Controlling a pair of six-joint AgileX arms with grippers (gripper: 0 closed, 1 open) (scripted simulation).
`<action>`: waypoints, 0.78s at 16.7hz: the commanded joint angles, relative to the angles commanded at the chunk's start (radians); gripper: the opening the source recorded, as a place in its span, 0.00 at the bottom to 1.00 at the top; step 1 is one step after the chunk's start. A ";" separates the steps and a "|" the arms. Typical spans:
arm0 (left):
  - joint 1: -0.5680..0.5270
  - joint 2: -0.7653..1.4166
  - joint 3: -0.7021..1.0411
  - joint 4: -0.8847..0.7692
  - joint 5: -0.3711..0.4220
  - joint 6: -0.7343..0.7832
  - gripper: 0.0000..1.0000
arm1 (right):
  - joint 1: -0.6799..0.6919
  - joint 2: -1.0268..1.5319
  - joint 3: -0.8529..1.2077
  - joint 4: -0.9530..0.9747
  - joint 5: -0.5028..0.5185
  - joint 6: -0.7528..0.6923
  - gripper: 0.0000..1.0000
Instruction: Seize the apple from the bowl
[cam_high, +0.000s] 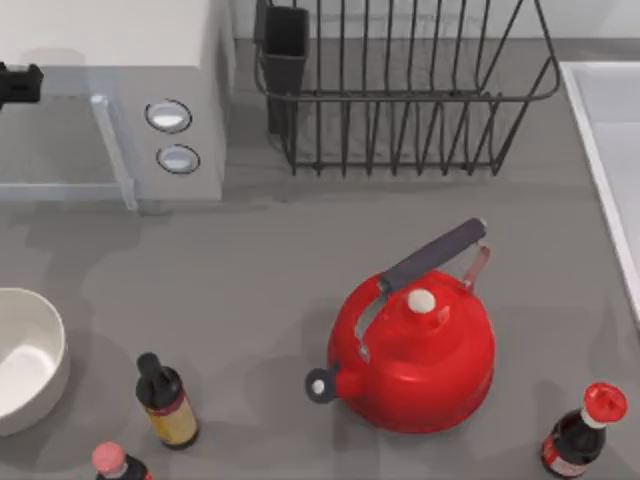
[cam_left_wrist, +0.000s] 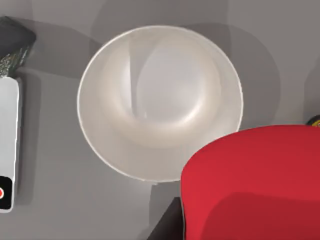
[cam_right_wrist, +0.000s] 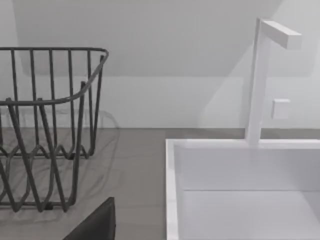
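Apple (cam_left_wrist: 250, 185): lifted clear, above bowl (cam_left_wrist: 100, 135) at worktop's (cam_high: 260, 270) left edge, apparently held by left arm; finger state cannot be told. Step: extraction. Next: steady carry.

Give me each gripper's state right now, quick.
Left gripper: closed on the apple, above the bowl.
Right gripper: cannot be told.

Glossy red apple (cam_left_wrist: 250, 182), plain white bowl (cam_left_wrist: 100, 145).
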 joint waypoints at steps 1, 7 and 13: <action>-0.052 0.021 -0.015 0.033 0.001 -0.053 0.00 | 0.000 0.000 0.000 0.000 0.000 0.000 1.00; -0.389 0.151 -0.114 0.247 0.004 -0.395 0.00 | 0.000 0.000 0.000 0.000 0.000 0.000 1.00; -0.440 0.171 -0.138 0.295 0.005 -0.446 0.00 | 0.000 0.000 0.000 0.000 0.000 0.000 1.00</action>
